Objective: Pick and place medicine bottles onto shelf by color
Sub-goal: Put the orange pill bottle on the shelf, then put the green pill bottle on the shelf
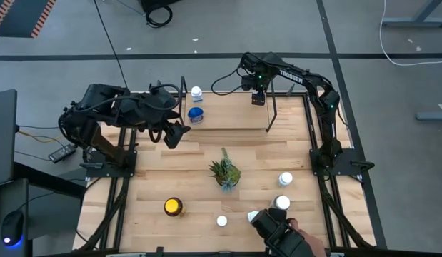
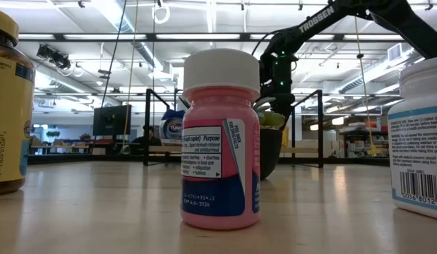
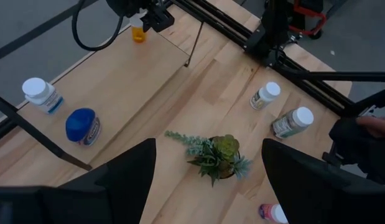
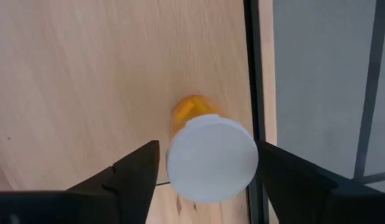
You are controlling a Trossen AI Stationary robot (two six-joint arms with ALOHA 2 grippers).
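The light-wood shelf (image 1: 231, 113) stands at the table's far side. On its left end stand a white-capped bottle (image 1: 196, 93) and a blue bottle (image 1: 196, 114). An orange bottle with a white cap (image 4: 211, 155) stands on the shelf's far right end. My right gripper (image 1: 258, 98) is open above it, with a finger on either side of the cap. My left gripper (image 1: 175, 135) is open and empty off the shelf's near left corner. On the table stand a pink bottle (image 2: 219, 141), a yellow-lidded dark jar (image 1: 173, 207) and three white-capped bottles (image 1: 285, 178) (image 1: 281, 203).
A small green plant (image 1: 225, 173) in a pot stands mid-table, in front of the shelf. A person's bare hand (image 1: 279, 230) holding a black device reaches over the table's near edge by the near white-capped bottle. The shelf's black wire uprights (image 1: 270, 114) rise at its ends.
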